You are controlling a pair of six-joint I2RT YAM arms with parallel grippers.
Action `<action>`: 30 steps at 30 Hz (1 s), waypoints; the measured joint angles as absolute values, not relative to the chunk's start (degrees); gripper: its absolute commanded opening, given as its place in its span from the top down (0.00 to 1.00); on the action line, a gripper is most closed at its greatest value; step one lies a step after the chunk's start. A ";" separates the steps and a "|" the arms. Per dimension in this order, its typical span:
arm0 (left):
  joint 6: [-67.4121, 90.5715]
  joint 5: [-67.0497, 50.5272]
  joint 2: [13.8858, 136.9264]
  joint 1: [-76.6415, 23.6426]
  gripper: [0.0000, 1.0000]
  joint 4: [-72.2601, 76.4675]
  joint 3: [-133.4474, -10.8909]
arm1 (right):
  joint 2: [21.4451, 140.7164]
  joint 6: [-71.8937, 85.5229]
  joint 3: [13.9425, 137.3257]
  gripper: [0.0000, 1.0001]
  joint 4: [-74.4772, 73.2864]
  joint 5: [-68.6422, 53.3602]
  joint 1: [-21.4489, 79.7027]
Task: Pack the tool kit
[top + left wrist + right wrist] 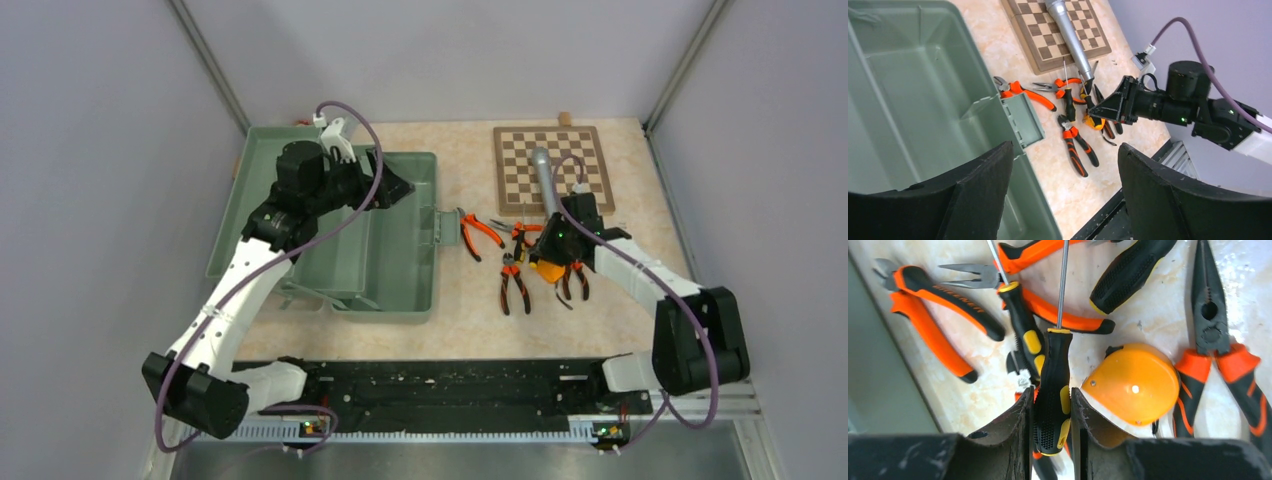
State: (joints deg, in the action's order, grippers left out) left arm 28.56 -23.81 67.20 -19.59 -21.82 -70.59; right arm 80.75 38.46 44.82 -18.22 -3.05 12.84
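Currently your left arm reaches forward over the box (428, 270), elbow bent and wrist turned toward the middle of the table (470, 320). The left gripper (1064, 170) hangs above the box's right wall, fingers wide apart with nothing between them. Your right arm folds back from its base, then bends in toward the middle, wrist pitched down into the tool pile. The right gripper (1050, 400) has its fingers pressed on both sides of a black-and-yellow screwdriver (1054, 360), gripping the handle, shaft pointing away from the wrist. You cannot tell whether that tool is off the surface. A second screwdriver (1024, 325) lies just left of it, and the orange tape (1133, 382) sits just right of the gripped handle. Orange-handled pliers (514, 287) lie scattered around these, one of them near the box's latch. The box stands open on the left half of the table, lid (235, 200) thrown back to the left. The tabletop is pale mottled beige. On the far right sits a board (580, 165) with a grey cylinder (543, 175) lying across it. Plain pale walls (420, 50) close three sides, with metal posts (215, 70) at the far corners.
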 measured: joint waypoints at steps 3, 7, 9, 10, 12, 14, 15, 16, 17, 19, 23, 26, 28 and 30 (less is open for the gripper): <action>30.04 -23.92 68.49 -20.58 0.20 -19.66 -70.59 | 75.26 39.07 44.23 1.00 -19.81 -2.63 12.84; 32.32 -24.69 69.65 -21.45 0.20 -16.62 -70.59 | 68.84 39.90 43.53 1.00 -19.51 -3.79 12.84; 33.63 -24.91 70.15 -21.87 0.20 -15.11 -70.54 | 66.65 40.25 42.94 1.00 -19.07 -5.08 13.04; 34.61 -25.10 70.46 -22.15 0.20 -13.98 -70.37 | 65.84 40.36 42.61 1.00 -18.79 -5.74 13.28; 36.18 -25.39 70.96 -22.72 0.20 -12.36 -70.00 | 64.45 40.62 41.98 1.00 -17.85 -6.59 14.24; 37.85 -25.80 71.68 -23.46 0.20 -10.81 -69.71 | 62.92 40.66 41.60 1.00 -16.60 -7.42 16.21; 38.89 -25.98 72.18 -24.01 0.20 -9.80 -69.60 | 62.11 40.62 41.60 1.00 -15.53 -7.86 17.56; 39.51 -26.11 72.51 -24.43 0.20 -9.15 -69.52 | 61.39 40.58 41.60 1.00 -14.13 -8.29 18.94; 40.49 -26.13 72.90 -24.99 0.20 -8.27 -69.36 | 60.82 40.53 41.60 1.00 -12.80 -8.75 20.18; 41.76 -26.17 73.52 -26.06 0.20 -6.85 -69.08 | 59.90 40.42 41.60 1.00 -9.85 -9.69 22.68; 43.79 -25.91 74.87 -28.14 0.20 -4.67 -68.84 | 59.51 39.81 41.67 1.00 -3.95 -11.49 26.83; 45.10 -24.80 75.55 -29.52 0.20 -2.79 -68.49 | 59.53 38.96 41.98 1.00 -1.21 -12.19 29.50; 45.91 -24.05 75.72 -30.22 0.21 -1.72 -67.92 | 59.53 38.52 42.63 1.00 0.25 -12.64 31.16; 46.70 -23.00 76.27 -30.98 0.22 -0.69 -67.68 | 59.55 38.22 43.51 1.00 1.45 -13.08 32.40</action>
